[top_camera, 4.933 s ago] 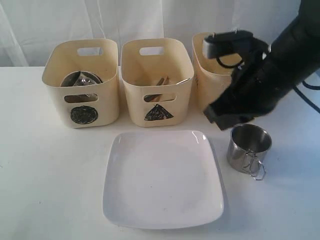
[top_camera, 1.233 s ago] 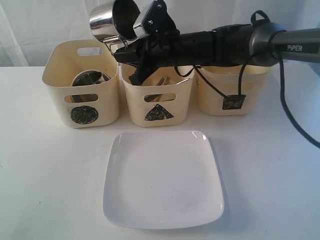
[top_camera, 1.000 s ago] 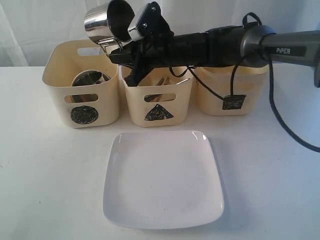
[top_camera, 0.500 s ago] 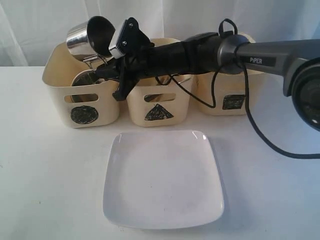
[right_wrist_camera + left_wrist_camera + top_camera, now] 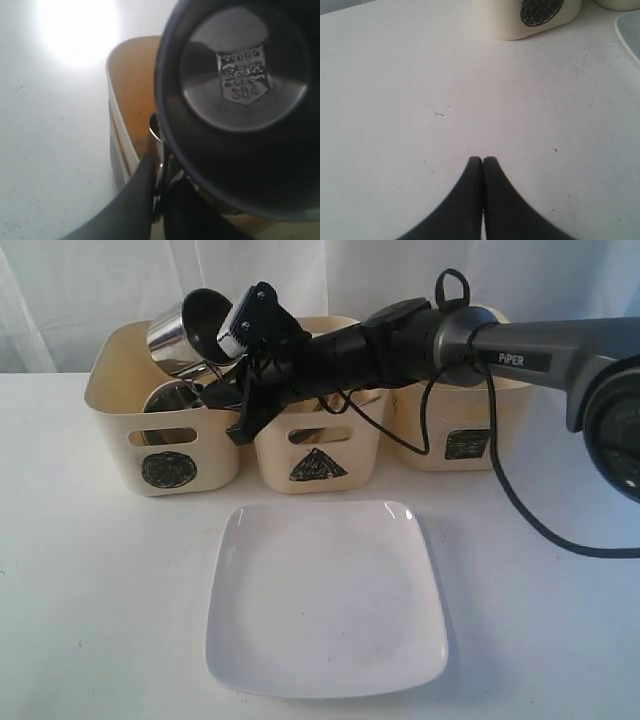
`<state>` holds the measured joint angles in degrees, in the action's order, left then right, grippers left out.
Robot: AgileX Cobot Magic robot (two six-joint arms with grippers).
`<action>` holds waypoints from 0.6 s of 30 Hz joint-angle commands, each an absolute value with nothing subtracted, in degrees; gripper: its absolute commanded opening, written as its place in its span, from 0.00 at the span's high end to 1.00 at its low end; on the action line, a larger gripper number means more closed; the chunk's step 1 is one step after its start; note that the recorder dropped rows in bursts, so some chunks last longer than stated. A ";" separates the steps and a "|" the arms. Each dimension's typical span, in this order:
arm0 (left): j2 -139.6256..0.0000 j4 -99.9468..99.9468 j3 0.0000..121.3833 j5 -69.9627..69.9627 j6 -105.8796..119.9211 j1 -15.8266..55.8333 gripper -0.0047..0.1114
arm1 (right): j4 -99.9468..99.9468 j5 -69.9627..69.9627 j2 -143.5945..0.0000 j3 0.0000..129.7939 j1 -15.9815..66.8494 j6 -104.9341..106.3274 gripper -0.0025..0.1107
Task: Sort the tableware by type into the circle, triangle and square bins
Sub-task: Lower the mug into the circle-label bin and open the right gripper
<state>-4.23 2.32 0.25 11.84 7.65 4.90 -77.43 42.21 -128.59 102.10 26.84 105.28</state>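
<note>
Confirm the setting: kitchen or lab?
Probably a lab test bench, not a real kitchen: plain white table, white curtain behind, and a shape-marked circle bin, triangle bin and square bin.

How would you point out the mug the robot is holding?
Behind the white plate, find the circle bin, leftmost of three. The steel mug hangs tilted above it, held by the right tool, unlike the steelware lying inside the bin.

Cream bins (image 5: 110, 405) carry black scribbled shapes; plate (image 5: 325, 605) white, mug (image 5: 167, 340) silver.
</note>
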 commanded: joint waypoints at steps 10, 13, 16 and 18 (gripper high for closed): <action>-3.95 2.55 0.00 12.07 7.55 4.73 0.96 | -77.45 35.73 -128.24 102.24 29.10 102.48 0.98; -3.95 2.42 0.00 12.07 7.55 4.73 0.96 | -77.45 35.75 -128.24 102.24 29.10 100.97 0.98; -3.95 2.42 0.00 12.07 7.55 4.73 0.96 | -77.72 35.75 -128.24 102.24 29.10 98.27 0.95; -3.95 2.42 0.00 12.07 7.55 4.73 0.96 | -77.72 35.75 -128.24 102.24 29.10 96.45 0.89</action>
<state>-4.23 2.18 0.25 11.84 7.65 4.90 -77.55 36.51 -128.48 102.10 29.06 98.14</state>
